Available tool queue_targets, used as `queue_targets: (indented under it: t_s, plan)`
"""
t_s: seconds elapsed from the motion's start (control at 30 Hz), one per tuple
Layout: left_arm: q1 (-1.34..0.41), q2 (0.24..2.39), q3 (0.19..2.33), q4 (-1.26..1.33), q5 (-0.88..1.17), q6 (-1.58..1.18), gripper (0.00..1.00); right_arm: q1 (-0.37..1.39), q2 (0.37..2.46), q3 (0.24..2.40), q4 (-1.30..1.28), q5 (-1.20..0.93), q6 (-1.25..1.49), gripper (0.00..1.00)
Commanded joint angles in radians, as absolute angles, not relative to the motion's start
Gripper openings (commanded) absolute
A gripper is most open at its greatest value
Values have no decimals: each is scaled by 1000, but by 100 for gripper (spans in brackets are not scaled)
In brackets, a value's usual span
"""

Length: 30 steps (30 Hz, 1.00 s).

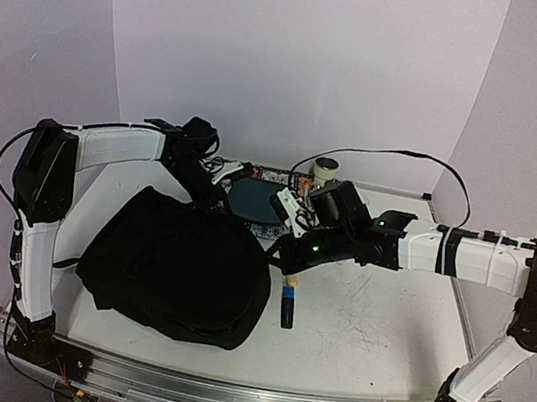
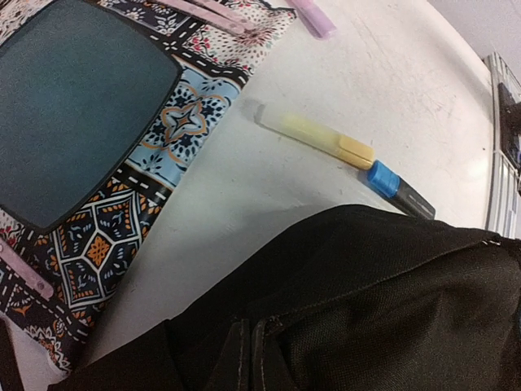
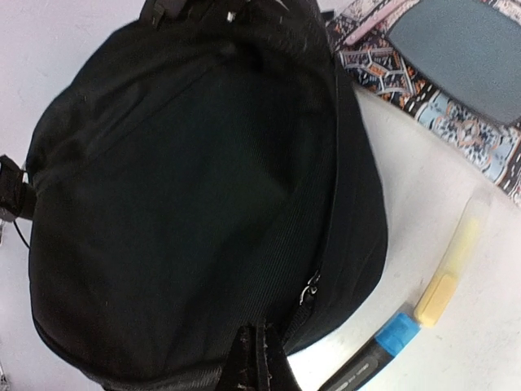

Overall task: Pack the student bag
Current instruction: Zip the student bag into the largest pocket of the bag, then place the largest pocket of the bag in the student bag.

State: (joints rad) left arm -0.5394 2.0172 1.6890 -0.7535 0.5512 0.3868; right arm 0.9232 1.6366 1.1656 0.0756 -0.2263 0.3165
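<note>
- Left claw (image 1: 208,189): pressed together at the far edge of the bag (image 1: 173,268). Its wrist view shows black fabric bunched into a fold at bottom centre, so it reads as pinching the bag.
- Right claw (image 1: 274,252): pressed together at the bag's right edge. It pinches a ridge of fabric just below the zip pull (image 3: 309,287).
- Bag: lies slumped on the left half of the tabletop (image 1: 382,319), nearer the left arm. The zip line along its right side appears closed. The interior is not visible.
- Highlighter (image 2: 317,137) and marker (image 2: 399,189): lie end to end on the tabletop, just right of the bag and apart from it. The marker's blue cap faces the highlighter.
- Case (image 2: 106,244): patterned, with a dark panel, and lies flat just beyond the bag. A lilac pen (image 2: 313,18) lies near its far corner.
- Step in hand (judgement): securing the bag at two points before opening it. No item is seen inside, so packing proper is not yet begun.
- Next move (judgement): one claw must hold the fabric taut while the other releases and takes the zip pull. The pull is small and sits close to the right claw's pinch.
- Caution (judgement): soft fabric will fold rather than resist. Drawing the zip without counter-tension is likely to drag the whole bag toward the highlighter and marker.
</note>
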Motion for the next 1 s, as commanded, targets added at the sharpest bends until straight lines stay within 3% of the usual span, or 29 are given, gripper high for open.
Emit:
queue_targets:
  t_s: [0.0, 0.2, 0.4, 0.73, 0.97]
  plan:
    - [-517, 1985, 1704, -683, 395, 258, 0, 960, 1552, 1133, 20, -318, 336, 0]
    - [-505, 1929, 1617, -645, 199, 118, 0, 991, 1483, 1084, 2, -340, 368, 0]
    - [-505, 1809, 1479, -580, 244, 9, 7, 991, 1462, 1078, 2, -272, 384, 0]
    - [-547, 1677, 1408, -552, 355, -41, 37, 992, 1532, 1150, 30, -292, 375, 0]
    - [-627, 1642, 1443, -558, 334, -163, 44, 992, 1537, 1167, 32, -250, 377, 0]
